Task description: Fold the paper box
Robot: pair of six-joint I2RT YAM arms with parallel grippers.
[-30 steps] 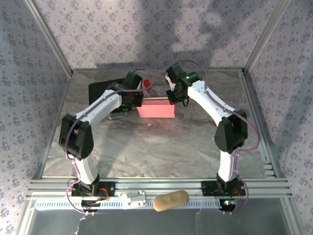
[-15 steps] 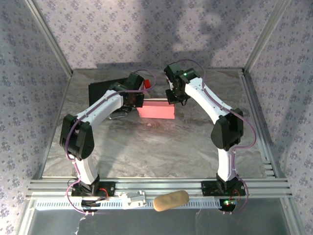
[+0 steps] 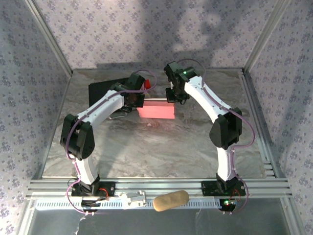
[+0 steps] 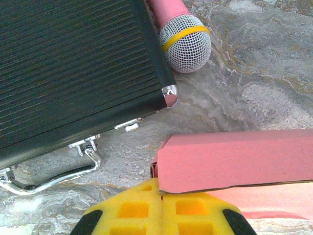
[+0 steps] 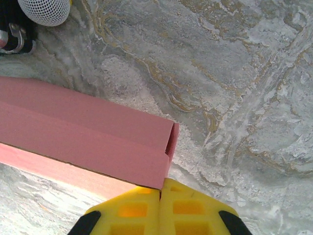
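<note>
Pink paper box (image 3: 155, 108) (image 4: 234, 159) (image 5: 83, 142) lying on the marbled desk (image 3: 156, 147) between both arms, partly folded, just right of a black ribbed case (image 4: 68, 63) with chrome corner and handle. Left tool (image 4: 161, 205) closed, yellow pads pinching the flap edge at the box's left end. Right tool (image 5: 160, 205) closed likewise on the near corner of the open right end. Pink microphone (image 4: 185, 36) with a yellow-banded mesh head beside the case, just beyond the box
</note>
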